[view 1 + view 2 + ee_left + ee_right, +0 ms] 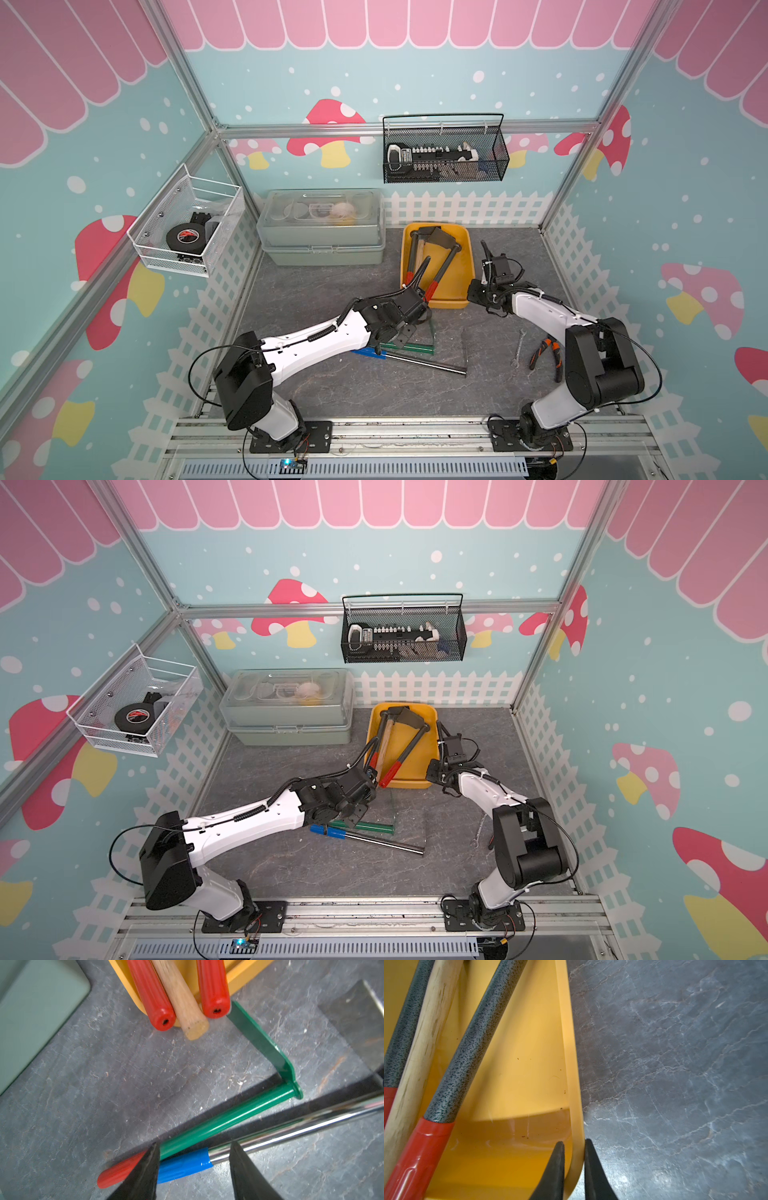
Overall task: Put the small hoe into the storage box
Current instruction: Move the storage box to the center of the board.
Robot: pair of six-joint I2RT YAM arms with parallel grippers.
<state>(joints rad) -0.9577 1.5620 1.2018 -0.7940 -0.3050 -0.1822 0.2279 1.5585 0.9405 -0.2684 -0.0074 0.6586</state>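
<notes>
1. I am taking the green tool with the red grip to be the small hoe (228, 1120). It is lying flat on the tabletop (104, 1084), outside the storage box (451, 303), just off the box's 6 o'clock wall with its blade end pointing toward that wall.
2. I am hovering the left claw (194, 1145) over the hoe's shaft beside the red grip, reaching in from 8 o'clock. Its jaws are standing apart and gripping nothing. I judge that spot suits a grasp because the shaft there is slim and clear of the blade.
3. The blue-gripped chrome tool (291, 1133) is lying close alongside and is also sitting between the jaws, so I am risking catching both.
4. I am pinching the right claw (574, 1142) on the box's rim near 4 o'clock, one finger inside and one outside. I judge this is steadying the box.
5. The red-gripped handles (149, 991) are overhanging the box's 6 o'clock rim, leaving bare floor toward 3 o'clock.
</notes>
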